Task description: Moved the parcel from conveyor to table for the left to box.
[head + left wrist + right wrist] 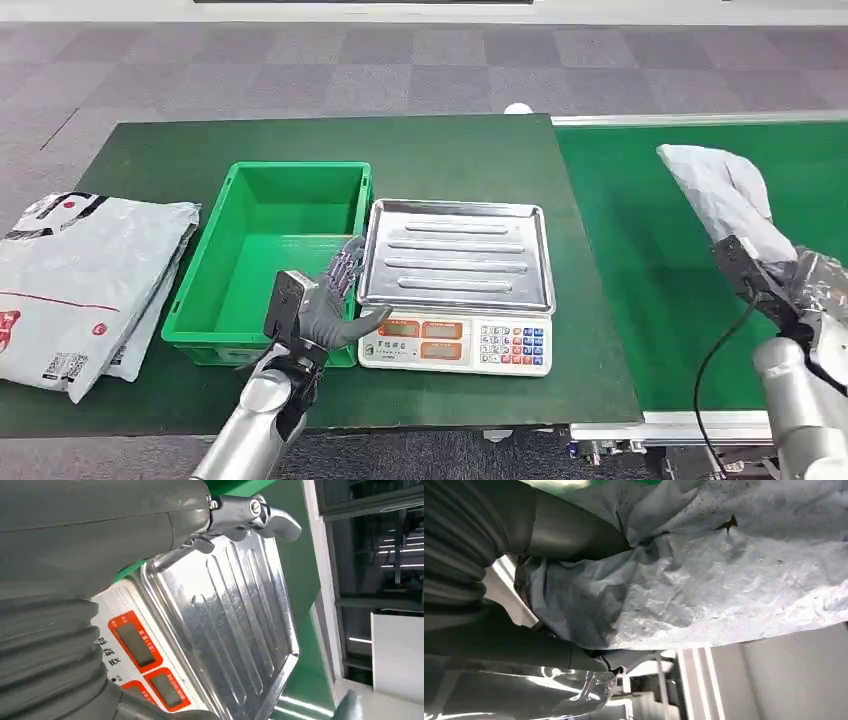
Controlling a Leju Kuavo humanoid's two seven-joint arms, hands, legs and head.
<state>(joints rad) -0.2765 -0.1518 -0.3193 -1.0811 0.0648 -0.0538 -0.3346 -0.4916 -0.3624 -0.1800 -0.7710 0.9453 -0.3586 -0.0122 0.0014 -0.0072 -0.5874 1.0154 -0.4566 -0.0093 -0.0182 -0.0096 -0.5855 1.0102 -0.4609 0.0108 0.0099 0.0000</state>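
A dark green table (pixel 450 150) carries flat grey mail bags (pixel 85 280) at its left, a green crate (pixel 275 255) in the middle, and a steel-trayed scale (pixel 457 290) just right of it. A green conveyor (pixel 640 250) adjoins the table's right edge.

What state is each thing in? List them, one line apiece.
parcel: gripped by the right hand, lifted over the conveyor.
right hand: holds the parcel.
left hand: holds nothing, fingers apart, by the bin and scale.
green bin: upright, nothing inside.
scale: steel tray on top bare; the display's reading is too small to read.
bags: stacked flat at the table's left.
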